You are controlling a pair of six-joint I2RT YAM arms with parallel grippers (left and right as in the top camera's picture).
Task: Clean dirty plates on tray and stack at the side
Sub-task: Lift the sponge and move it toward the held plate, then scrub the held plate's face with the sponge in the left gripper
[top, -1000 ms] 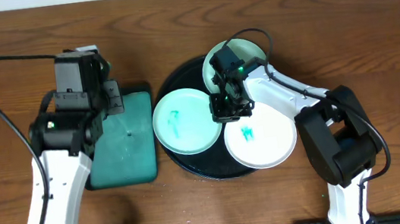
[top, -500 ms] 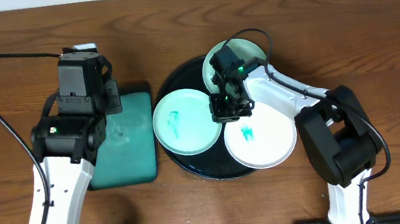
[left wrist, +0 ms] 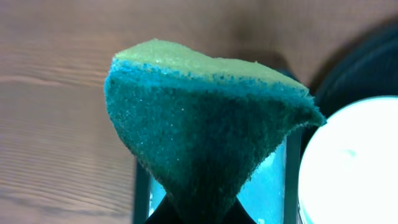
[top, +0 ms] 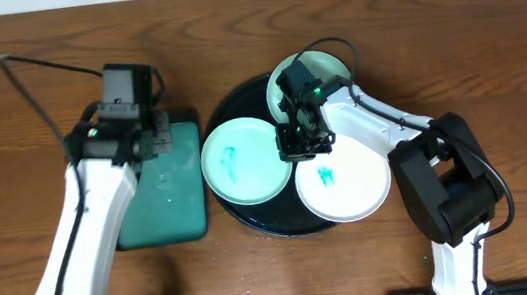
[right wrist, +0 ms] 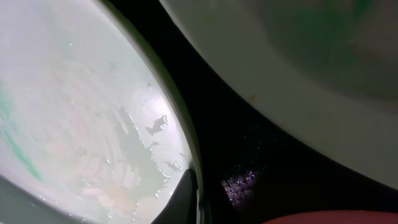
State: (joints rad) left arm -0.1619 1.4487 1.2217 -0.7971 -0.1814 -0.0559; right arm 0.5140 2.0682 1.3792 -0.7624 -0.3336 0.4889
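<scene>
By my reading the job has barely begun. All three sit on the tray (top: 242,98) at the middle of the table (top: 490,19). The mint plate (top: 245,160) on its left side and the white plate (top: 349,187) nearer the front edge both show teal smears. The second mint plate (top: 322,68), toward the back edge, is partly hidden by my right arm (top: 381,123). Nothing is stacked aside.

My left gripper (top: 146,137) is clamped on the sponge (left wrist: 205,130), above the teal rectangular tray (top: 165,205). My right gripper (top: 304,145) sits low between the plates, at the first mint plate's rim; whether it is pinching I cannot tell.
</scene>
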